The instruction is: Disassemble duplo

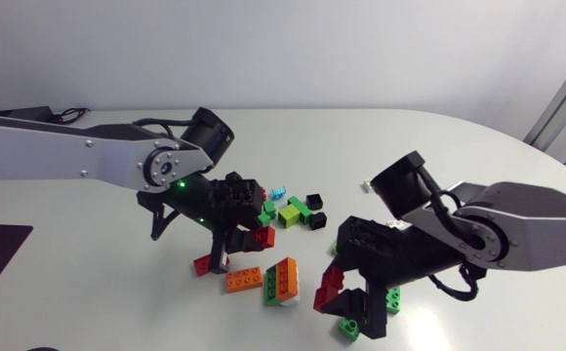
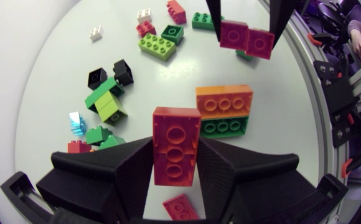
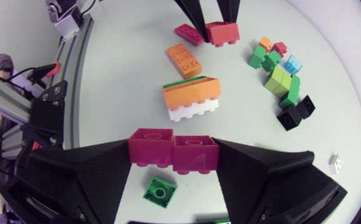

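My left gripper (image 2: pixel 175 158) is shut on a red duplo brick (image 2: pixel 175 144), hollow underside toward the camera, held just above the table left of centre (image 1: pixel 263 237). A second red brick (image 1: pixel 203 264) lies under it on the table. My right gripper (image 3: pixel 173 163) is shut on two joined magenta bricks (image 3: pixel 173 149), raised near the table's front (image 1: pixel 330 289). Between the two grippers stands a stack of orange, green and white bricks (image 1: pixel 283 283), with a single orange brick (image 1: pixel 244 279) beside it.
A loose pile of green, lime, black and light-blue bricks (image 1: pixel 293 210) lies behind the grippers. Green bricks (image 1: pixel 349 329) lie under and beside the right gripper. A small white brick (image 1: pixel 366 185) sits further back.
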`<state>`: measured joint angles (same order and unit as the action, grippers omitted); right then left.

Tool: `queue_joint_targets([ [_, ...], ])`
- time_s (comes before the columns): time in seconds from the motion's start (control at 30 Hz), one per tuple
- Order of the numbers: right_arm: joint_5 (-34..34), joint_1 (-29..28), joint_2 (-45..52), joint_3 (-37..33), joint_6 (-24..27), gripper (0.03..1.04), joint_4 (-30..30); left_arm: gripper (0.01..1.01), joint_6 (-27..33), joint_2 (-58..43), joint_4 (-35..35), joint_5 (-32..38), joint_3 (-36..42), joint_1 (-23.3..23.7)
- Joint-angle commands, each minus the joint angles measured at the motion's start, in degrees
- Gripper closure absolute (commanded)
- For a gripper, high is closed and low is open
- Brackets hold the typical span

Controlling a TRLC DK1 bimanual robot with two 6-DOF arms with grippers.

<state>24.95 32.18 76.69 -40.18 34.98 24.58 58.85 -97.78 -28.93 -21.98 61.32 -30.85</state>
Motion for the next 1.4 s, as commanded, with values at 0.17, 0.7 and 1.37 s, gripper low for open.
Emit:
queue_joint_targets([
  [0.17, -8.7, -0.5, 2.9, 3.0, -4.0, 0.63, -7.3, 0.510, -4.0, -5.8, 2.6, 4.1, -1.0, -0.4],
  [0.7, -16.0, -4.1, 9.4, 6.6, -1.5, 0.49, -15.4, 0.046, -6.2, 4.0, 0.7, 3.3, -2.1, -4.3],
  [1.37, -17.9, -3.6, 2.7, 8.7, -1.1, 0.07, -13.5, 0.049, -4.5, -5.9, -1.5, -0.3, 0.9, -10.7],
])
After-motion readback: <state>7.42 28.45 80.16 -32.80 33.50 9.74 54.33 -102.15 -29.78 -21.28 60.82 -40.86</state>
